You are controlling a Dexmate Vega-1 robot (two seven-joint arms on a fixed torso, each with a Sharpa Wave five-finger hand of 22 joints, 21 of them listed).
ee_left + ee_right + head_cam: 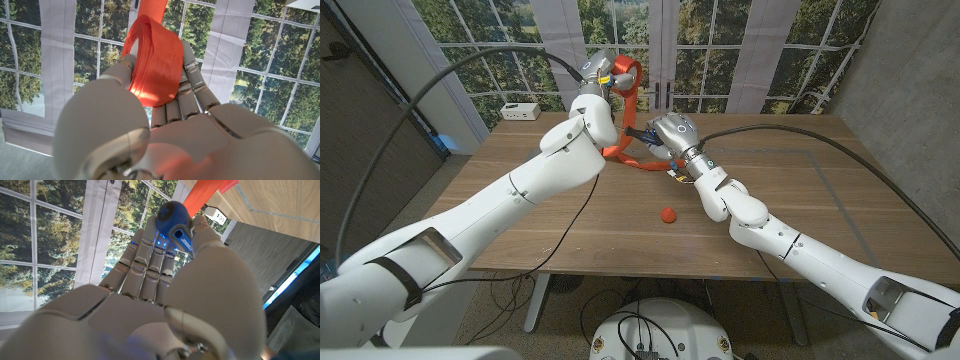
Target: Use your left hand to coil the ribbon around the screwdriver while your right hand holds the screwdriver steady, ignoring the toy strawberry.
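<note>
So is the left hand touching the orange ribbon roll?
Touching: the left wrist view shows the left hand gripping the orange ribbon roll between its fingers.

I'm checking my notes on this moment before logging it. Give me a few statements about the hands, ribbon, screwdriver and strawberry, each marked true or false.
1. The left hand holds a roll of orange ribbon. True.
2. The right hand is open and holds nothing. False: it grips the blue-handled screwdriver.
3. The toy strawberry sits in the left hand. False: it lies on the table, apart from both hands.
4. The left hand is raised above the table with ribbon hanging down from it. True.
5. The ribbon is blue. False: it is orange.
</note>
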